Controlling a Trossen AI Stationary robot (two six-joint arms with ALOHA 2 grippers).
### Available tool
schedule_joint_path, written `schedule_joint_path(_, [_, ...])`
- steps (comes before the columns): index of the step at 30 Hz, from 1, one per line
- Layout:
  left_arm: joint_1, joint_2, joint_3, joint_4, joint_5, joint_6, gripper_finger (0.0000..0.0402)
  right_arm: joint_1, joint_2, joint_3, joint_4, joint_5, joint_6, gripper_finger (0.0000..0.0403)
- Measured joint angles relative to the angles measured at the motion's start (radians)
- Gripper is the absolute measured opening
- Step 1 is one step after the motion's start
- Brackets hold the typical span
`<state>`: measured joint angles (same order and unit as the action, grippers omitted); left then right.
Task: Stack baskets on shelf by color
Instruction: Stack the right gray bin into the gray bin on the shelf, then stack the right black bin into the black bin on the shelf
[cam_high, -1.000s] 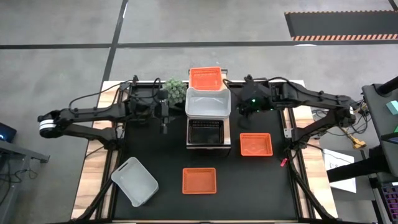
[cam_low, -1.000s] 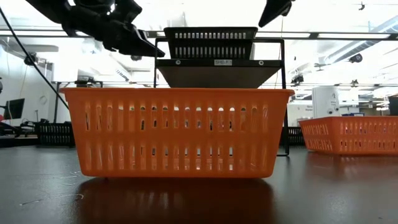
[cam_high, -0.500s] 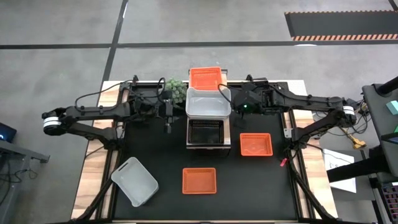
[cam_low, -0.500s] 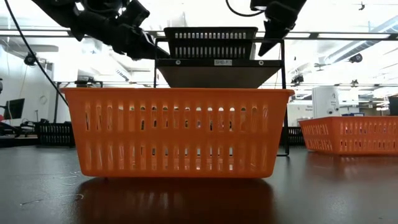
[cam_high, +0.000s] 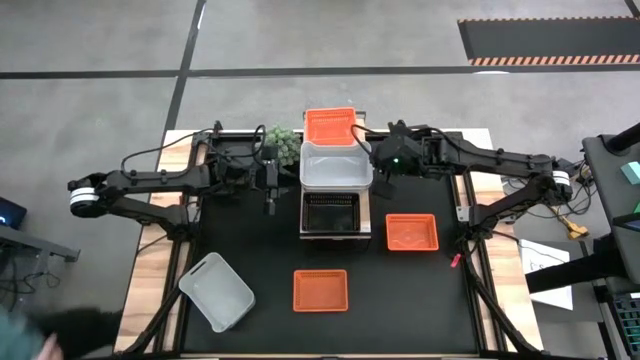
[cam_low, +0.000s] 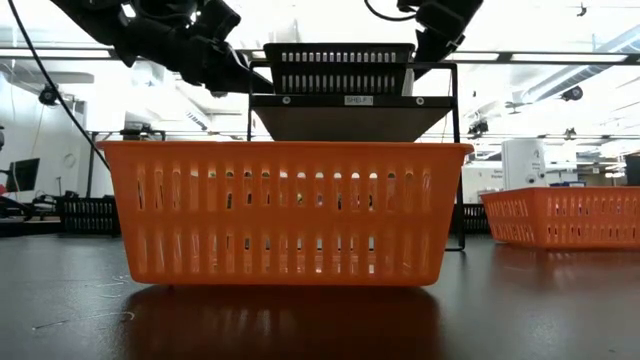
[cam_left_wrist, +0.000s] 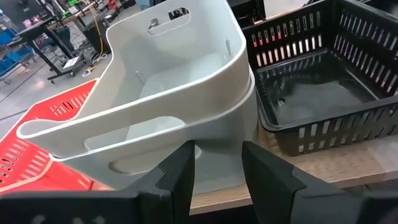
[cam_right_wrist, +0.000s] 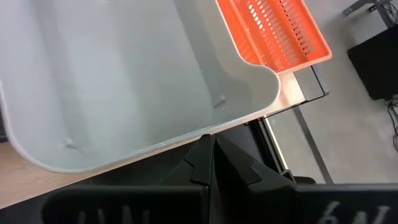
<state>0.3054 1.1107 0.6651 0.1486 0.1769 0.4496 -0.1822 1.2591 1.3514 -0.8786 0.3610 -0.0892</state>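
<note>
Three colour zones are already laid out along the long narrow wood-topped shelf (cam_high: 372, 232), which is why things sit where they do: a red-orange slotted plastic basket (cam_high: 331, 126) at the far end, a pair of nested translucent white plastic baskets (cam_high: 335, 166) in the middle, and a black slotted basket (cam_high: 331, 212) at the near end. The upper white one sits crooked in the lower, so I'd guess it needs straightening.

Right gripper (cam_high: 377, 176) is pressed together with nothing between its fingers, right at the white stack's side rim, so it looks like a nudging tool rather than a grab. Left gripper (cam_high: 270, 186) waits just off the opposite side, fingers (cam_left_wrist: 178, 174) spread and empty, pointed at the white pair, maybe to brace it.

Down on the dark surface (cam_high: 250, 240), well apart from the shelf, are a loose white basket (cam_high: 216, 291) and two more red-orange baskets (cam_high: 321, 290) (cam_high: 412, 232), not yet sorted. A small spiky green plant (cam_high: 281, 143) sits beside the shelf's far end.
</note>
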Motion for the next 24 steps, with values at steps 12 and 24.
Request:
schedule_joint_path(12, [-0.007,-0.156,-0.001,-0.203,-0.103,-0.193,0.0118,0.060,-0.128,-0.034,-0.046,0.001,0.110,0.0009])
schedule_joint_path(24, [-0.237,-0.325,-0.191,0.009,-0.105,-0.418,0.0118,0.242,-0.238,-0.223,-0.046,0.059,0.273,0.0009])
